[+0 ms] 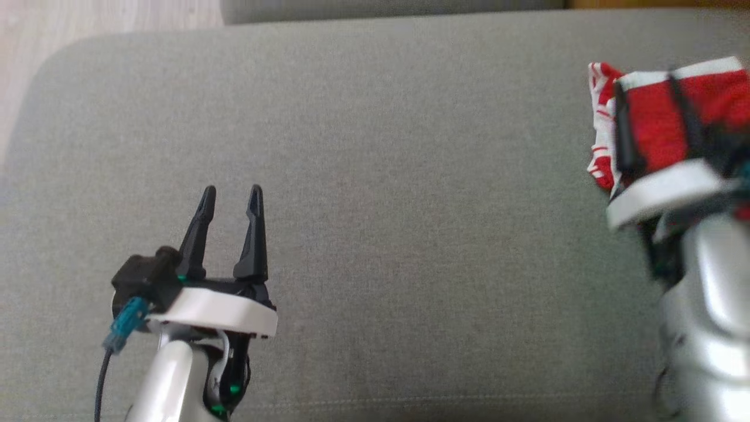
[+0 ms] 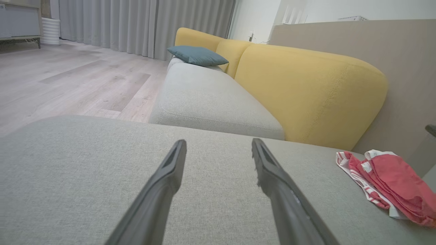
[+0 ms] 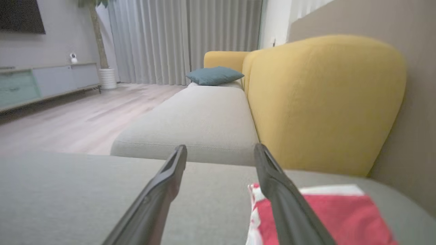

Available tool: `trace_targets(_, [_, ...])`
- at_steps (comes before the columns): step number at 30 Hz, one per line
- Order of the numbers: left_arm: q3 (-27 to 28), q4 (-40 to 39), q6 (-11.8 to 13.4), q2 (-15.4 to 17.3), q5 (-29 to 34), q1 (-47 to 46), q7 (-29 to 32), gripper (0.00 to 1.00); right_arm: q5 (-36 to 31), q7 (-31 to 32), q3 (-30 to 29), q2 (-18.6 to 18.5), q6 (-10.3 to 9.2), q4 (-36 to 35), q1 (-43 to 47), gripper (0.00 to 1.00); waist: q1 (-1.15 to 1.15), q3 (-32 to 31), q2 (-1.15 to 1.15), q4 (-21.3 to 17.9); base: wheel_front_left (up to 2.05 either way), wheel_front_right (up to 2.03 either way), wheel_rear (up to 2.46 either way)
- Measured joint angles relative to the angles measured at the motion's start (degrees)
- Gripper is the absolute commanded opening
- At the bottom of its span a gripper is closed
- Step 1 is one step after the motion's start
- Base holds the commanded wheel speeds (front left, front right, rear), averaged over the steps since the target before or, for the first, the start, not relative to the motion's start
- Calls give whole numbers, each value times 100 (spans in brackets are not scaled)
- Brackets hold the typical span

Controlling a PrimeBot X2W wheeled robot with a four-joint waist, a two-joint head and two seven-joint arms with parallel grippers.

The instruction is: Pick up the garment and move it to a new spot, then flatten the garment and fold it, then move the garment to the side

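Red garment point(image 2: 391, 180), right gripper point(image 3: 220, 147) spread — over it

Head view: steeply down onto the grey seat cushion point(image 1: 410, 205). Both wrist views: low, close over that cushion, facing along the yellow backrest point(image 2: 306, 88) toward the curtains point(image 2: 136, 23). All three share the red garment point(image 2: 398, 180) near the cushion's right edge.
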Motion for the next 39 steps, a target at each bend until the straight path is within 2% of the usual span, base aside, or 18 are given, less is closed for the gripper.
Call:
trace_targets(4, [14, -47, 5, 1, 0, 191, -1, 100, 315, -140, -180, 635, 0, -305, 868, 100, 0, -260, 0, -6, 0, 0, 0])
trace_targets(7, [36, -76, 12, 3, -2, 380, 0, 100, 452, -260, -258, 846, 0, -474, 1427, 100, 0, -431, 0, -11, 0, 0, 0])
trace_targets(17, [68, -16, 103, 8, -175, 748, 0, 100, 692, -584, 85, 947, 0, -735, 2293, 100, 0, -685, 0, -124, 0, 0, 0])
trace_targets(39, [186, -175, 137, 8, -85, 775, 0, 100, 767, -691, 55, 951, 0, -918, 2379, 100, 0, -619, 0, -150, 0, 0, 0])
